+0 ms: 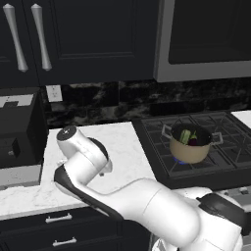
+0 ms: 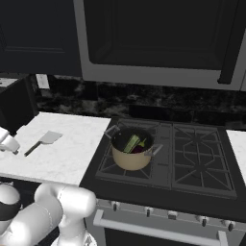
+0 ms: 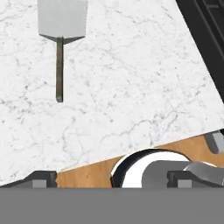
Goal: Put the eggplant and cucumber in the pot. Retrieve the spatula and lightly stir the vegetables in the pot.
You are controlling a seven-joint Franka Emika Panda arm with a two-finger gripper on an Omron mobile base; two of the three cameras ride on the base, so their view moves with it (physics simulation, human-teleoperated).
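Observation:
The tan pot [image 1: 188, 153] [image 2: 130, 160] stands on the front left burner of the stove. Inside it the olive-green cucumber [image 1: 185, 136] [image 2: 132, 142] leans beside the dark purple eggplant [image 1: 195, 142] [image 2: 140, 148]. The spatula [image 2: 42, 141] [image 3: 60, 41] lies flat on the white marble counter left of the stove, its grey blade pointing towards the stove. My gripper [image 3: 111, 180] hovers open above the counter's front edge, short of the spatula's handle end, with nothing between its fingertips [image 3: 41, 179].
The black stove [image 2: 192, 158] takes up the right side. A black appliance [image 1: 17, 130] stands at the back left of the counter [image 1: 122, 147]. A microwave [image 2: 158, 43] hangs over the stove. Wooden floor [image 3: 87, 175] shows past the counter's front edge.

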